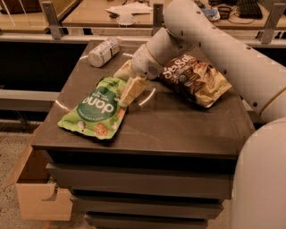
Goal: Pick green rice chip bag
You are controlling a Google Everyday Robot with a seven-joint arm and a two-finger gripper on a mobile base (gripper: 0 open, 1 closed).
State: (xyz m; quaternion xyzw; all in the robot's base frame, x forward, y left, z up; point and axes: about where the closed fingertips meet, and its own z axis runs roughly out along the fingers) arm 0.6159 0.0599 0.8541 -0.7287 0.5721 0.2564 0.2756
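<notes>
Nearest you, on the floor at left, there's an open tan cardboard box [42, 197] against the dark stacked-drawer cabinet [143, 188]. The dark brown worktop [178, 129] sits on top of that cabinet.

Your target is the flat light-green rice chip bag [96, 109] with a dark green circle and white letters. It lies flat on the front-left part of the worktop, set diagonally. Its lower corner is almost at the left edge and its upper end points toward the centre. The print reads upside down from this view.

Your gripper [128, 82] is at the bag's upper right end. The jaws are spread apart with nothing clamped. The near cream jaw lies across the bag's upper right edge and looks to be touching it. The far jaw sits just beyond the bag's top edge. That puts the top right corner roughly between the jaws.

The white arm [210, 40] comes in from the upper right. It passes above the crinkled brown-and-cream snack bag [196, 80], which lies right of the jaws and apart from the green one.

Further back on the left, a pale plastic bottle [104, 51] lies on its side near the rear corner.

Beyond the worktop is a wooden desk [89, 13] with papers [127, 8], and a black keyboard [249, 9] at top right.
</notes>
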